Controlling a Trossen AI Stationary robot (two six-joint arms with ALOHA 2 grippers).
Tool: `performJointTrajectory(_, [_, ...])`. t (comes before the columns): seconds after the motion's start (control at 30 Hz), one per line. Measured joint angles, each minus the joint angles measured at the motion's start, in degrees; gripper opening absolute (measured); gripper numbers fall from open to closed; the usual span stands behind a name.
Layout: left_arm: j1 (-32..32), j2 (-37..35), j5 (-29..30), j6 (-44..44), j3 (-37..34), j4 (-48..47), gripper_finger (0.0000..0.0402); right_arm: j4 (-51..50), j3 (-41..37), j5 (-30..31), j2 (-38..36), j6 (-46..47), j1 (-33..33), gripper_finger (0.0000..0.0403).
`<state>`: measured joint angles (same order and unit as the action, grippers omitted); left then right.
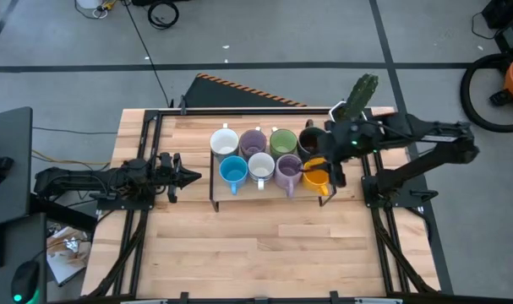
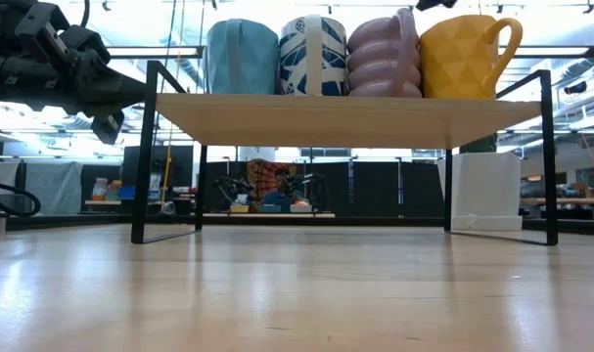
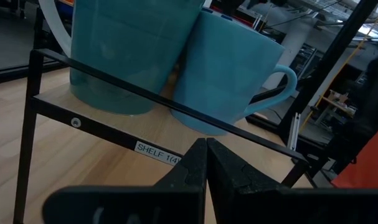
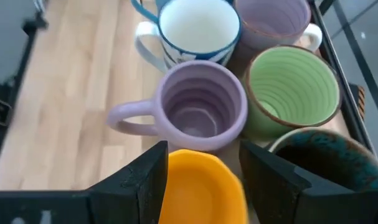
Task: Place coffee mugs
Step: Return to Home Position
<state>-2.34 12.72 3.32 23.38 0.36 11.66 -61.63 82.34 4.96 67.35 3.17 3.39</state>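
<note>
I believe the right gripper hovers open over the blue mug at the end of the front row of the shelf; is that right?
Not quite: the right gripper hovers open over the orange mug at the end of the front row of the shelf, as the right wrist view shows.

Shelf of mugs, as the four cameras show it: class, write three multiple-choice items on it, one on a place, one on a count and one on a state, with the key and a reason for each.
1. Where does the orange mug stand?
A. At the end of the shelf, under the right tool.
B. On the table, off the shelf.
C. In the middle of the back row.

2. How many mugs stand on the shelf?
A. Six.
B. Eight.
C. Ten.

3. How is the left tool?
A. Spread wide.
B. Clamped on a mug.
C. Shut, holding nothing.

Key: 1 A, the high view shows it at the row's end below the open right tool. 2 B, two rows of four. 3 C, the left wrist view shows its fingers touching.
</note>
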Motion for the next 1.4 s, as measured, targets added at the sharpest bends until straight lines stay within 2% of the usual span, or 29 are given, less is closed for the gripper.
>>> performJointTrajectory(0.37, [0.02,-0.01,-3.10,-5.66,0.55,0.79,0.0013,19.08,-20.64,6.06,-19.89,2.69,4.64,0.0203])
performJointTrajectory(0.57, [0.04,-0.04,-9.00,-10.91,0.61,2.00,0.0013,29.68,-31.79,6.40,-31.72,3.66,6.10,0.0203])
performJointTrajectory(0.8, [0.02,-0.06,-9.14,-12.66,0.17,5.12,0.0013,39.90,-41.01,6.22,-45.35,2.44,6.44,0.0203])
performJointTrajectory(1.07, [0.02,-0.01,-6.15,-12.26,0.17,4.76,0.0013,41.41,-47.31,7.42,-55.25,2.15,6.41,0.0203])
performJointTrajectory(1.23, [0.02,-0.01,-4.53,-12.00,0.15,4.79,0.0013,51.64,-55.94,10.84,-58.96,-1.16,6.41,0.0203])
performJointTrajectory(1.4, [0.02,-0.01,-4.85,-8.96,0.15,4.76,0.0013,54.43,-62.55,11.75,-62.02,-0.97,6.41,0.0203])
